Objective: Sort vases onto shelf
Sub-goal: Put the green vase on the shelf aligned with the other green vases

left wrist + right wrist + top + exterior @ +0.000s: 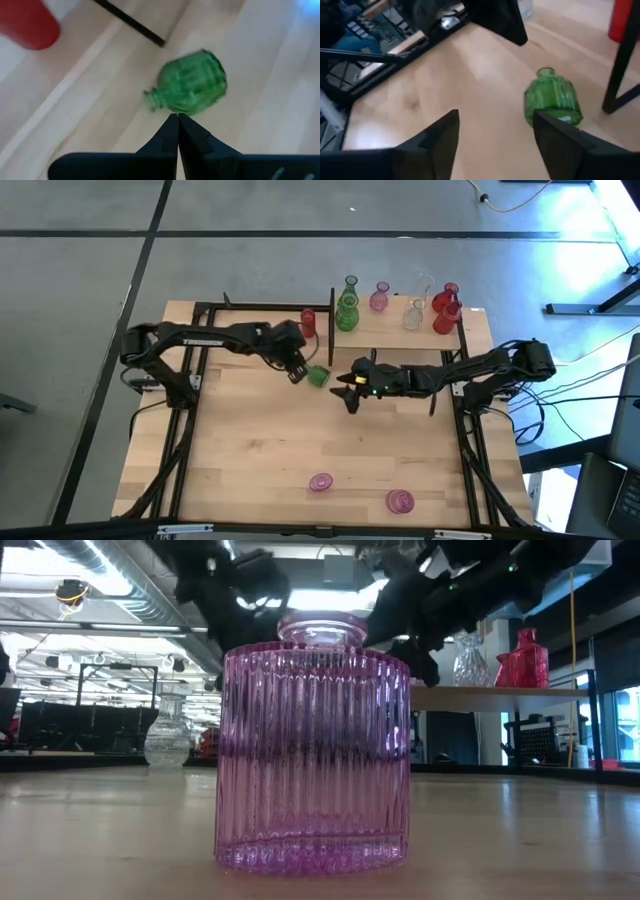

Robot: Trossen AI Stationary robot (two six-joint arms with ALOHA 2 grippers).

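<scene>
A small green vase [318,376] lies on its side on the tabletop just in front of the shelf [400,330]. My left gripper [297,370] is shut, with its tips above the vase, near its neck. My right gripper [350,392] is open and hovers a little to the right of the green vase [552,97], touching nothing. On the shelf stand a tall green vase [347,308], a pink one [380,297], a clear one [415,315] and red ones [445,310]. My left gripper's shut fingertips [170,125] hover above the lying green vase, near its neck, coming from the table's left and slanting down. They do not touch it. The vase rests on the table on its side.
Two pink vases [320,482] [400,501] stand near the table's near edge; one of them [312,740] fills the low view. A black shelf post [331,330] rises just beyond the green vase. Bare wood lies between the grippers and the pink vases.
</scene>
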